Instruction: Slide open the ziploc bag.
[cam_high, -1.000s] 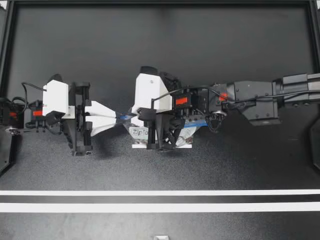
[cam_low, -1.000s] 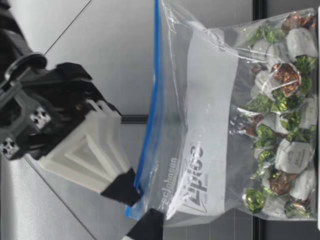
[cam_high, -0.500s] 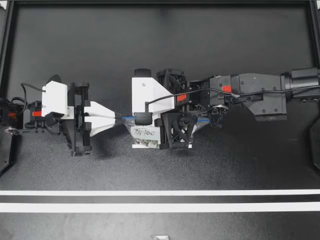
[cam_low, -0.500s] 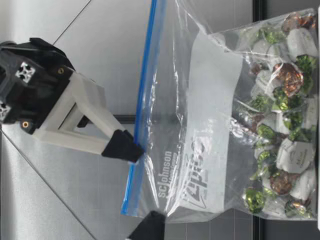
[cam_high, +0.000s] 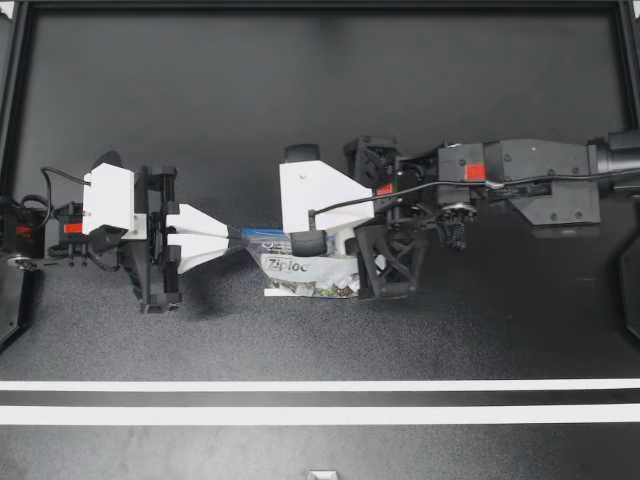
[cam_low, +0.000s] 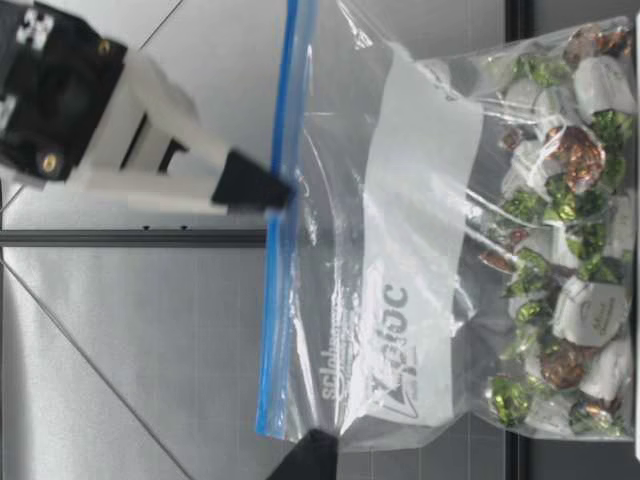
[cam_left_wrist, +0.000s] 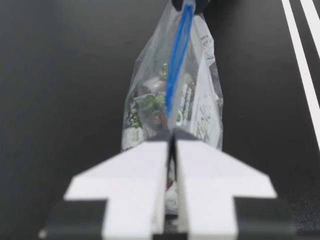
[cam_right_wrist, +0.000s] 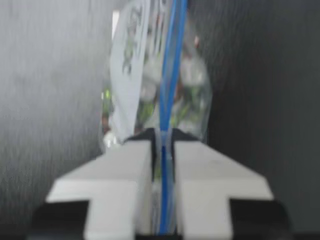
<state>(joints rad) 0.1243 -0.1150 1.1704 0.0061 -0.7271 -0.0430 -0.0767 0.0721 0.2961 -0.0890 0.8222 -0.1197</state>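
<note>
- Left gripper (cam_high: 236, 238) is clamped on the bag (cam_high: 312, 272) at one end of its top edge; bag stands upright mid-table (cam_high: 450, 330), sweets (cam_low: 560, 200) heaped at the bottom
- Right gripper (cam_high: 305, 243) comes down from above, tips pinched tight on the blue zip (cam_low: 275, 300), part-way along it and well apart from the left's corner
- Progress, by my reckoning: slide under way, not finished; I cannot tell whether the zip between the grippers is parted; the stretch beyond the right gripper is left to run
</note>
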